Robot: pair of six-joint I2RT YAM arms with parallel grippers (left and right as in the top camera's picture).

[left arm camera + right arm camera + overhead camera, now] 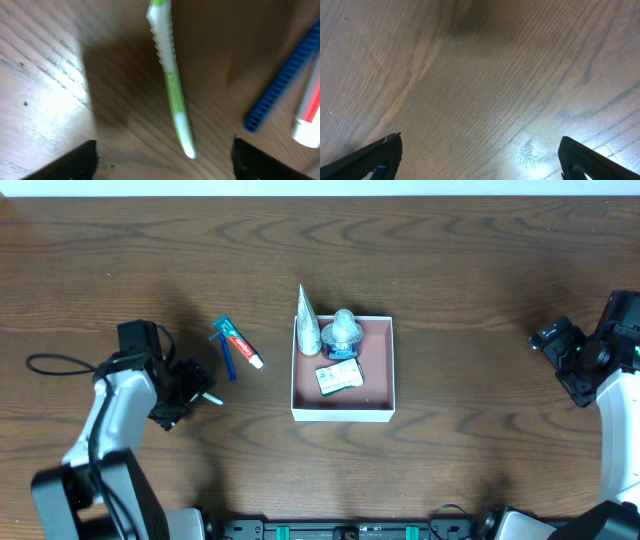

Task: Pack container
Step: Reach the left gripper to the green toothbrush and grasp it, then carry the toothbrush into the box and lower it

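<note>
The container (376, 352) is a shallow white-walled box with a reddish-brown floor at the table's middle. It holds a white cone-shaped tube (307, 330), a clear round item (344, 332) and a small flat packet (339, 376). A blue razor (226, 356) and a small red-and-white tube (243, 348) lie on the table left of it. My left gripper (195, 387) is open over a green-and-white toothbrush (171, 80), whose end lies between the fingers (165, 165). My right gripper (560, 345) is open and empty over bare table (480, 160) at the far right.
The left wrist view shows the blue razor (282, 85) and the tube (310, 110) just right of the toothbrush. A black cable (60, 365) loops from my left arm at the far left. The tabletop is dark wood.
</note>
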